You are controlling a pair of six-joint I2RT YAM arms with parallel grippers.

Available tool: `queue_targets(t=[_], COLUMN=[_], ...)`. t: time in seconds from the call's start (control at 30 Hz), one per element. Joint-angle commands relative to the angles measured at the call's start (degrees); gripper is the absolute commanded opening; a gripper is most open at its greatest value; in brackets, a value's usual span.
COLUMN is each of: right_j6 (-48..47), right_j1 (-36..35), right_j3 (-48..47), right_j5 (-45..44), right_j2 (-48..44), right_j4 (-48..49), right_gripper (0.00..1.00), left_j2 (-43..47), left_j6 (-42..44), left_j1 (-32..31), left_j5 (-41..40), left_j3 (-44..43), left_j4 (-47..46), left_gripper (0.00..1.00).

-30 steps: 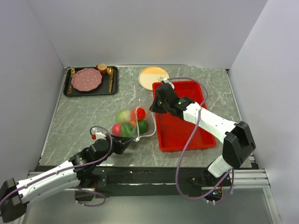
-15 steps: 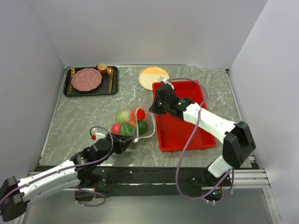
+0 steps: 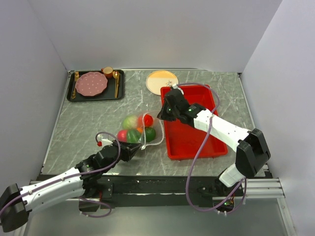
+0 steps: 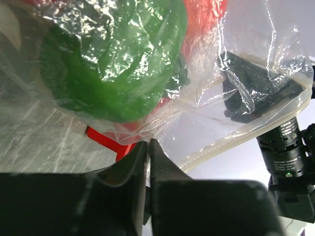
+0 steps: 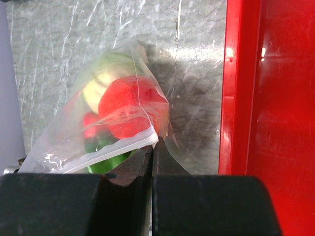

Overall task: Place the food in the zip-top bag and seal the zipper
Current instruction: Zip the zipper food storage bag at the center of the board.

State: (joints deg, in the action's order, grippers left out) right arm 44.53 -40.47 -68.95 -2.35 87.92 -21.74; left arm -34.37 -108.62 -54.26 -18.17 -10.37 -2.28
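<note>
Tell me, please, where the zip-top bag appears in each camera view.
Top external: zip-top bag mid-table, left of the red tray.
Left wrist: it fills the upper frame.
Right wrist: left of centre, the tray at right.
Shared landmark: the right gripper pinching the bag's corner.

The left gripper (image 4: 148, 143) has let go and started closing again. Its jaws were pressed together a second ago, then parted wider, and now only a thin slit shows between them. Its tips drew back slightly, then nosed forward again to the corner of the bag (image 4: 256, 54) just ahead of them. Whether plastic is pinched there now is unclear.
</note>
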Motion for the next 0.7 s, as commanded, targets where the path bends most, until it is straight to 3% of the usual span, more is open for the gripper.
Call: queue_targets(t=[0.0,0.07,0.17,0.27,0.4,0.5,0.67], right_j6=[0.0,-0.4,-1.5,-2.4,-2.3,-0.8,4.4], right_j1=[-0.4,-0.5,-0.4,-0.1,0.5,0.5,0.2], right_j3=[0.4,0.0,-1.5,-3.9,-3.5,-1.5,7.0], right_j5=[0.1,0.1,-0.9,-4.0,-7.9,-10.6,-5.9], right_j2=[-2.7,-2.5,-2.1,-2.2,-5.9,-10.4,-20.5], right_j4=[1.5,1.3,-0.2,-3.7,-5.8,-7.1,-6.0], right_gripper=[0.02,0.04,0.17,0.54,0.79,0.86,0.82], left_j2=[0.8,1.8,2.9,4.1,5.5,6.2,5.6], left_j6=[0.6,0.0,0.0,0.8,1.1,1.0,2.0], left_j1=[-0.3,-0.2,-0.2,-0.2,-0.3,-0.3,-0.3], left_j5=[-0.9,-1.0,-1.2,-2.0,-2.6,-2.4,-2.2], left_j3=[-2.2,-1.5,-1.5,-2.3,-2.4,-1.5,-1.8], left_j4=[-0.3,-0.3,1.2,3.3,4.9,3.9,3.0], left_gripper=[0.01,0.01,0.01,0.01,0.01,0.01,0.01])
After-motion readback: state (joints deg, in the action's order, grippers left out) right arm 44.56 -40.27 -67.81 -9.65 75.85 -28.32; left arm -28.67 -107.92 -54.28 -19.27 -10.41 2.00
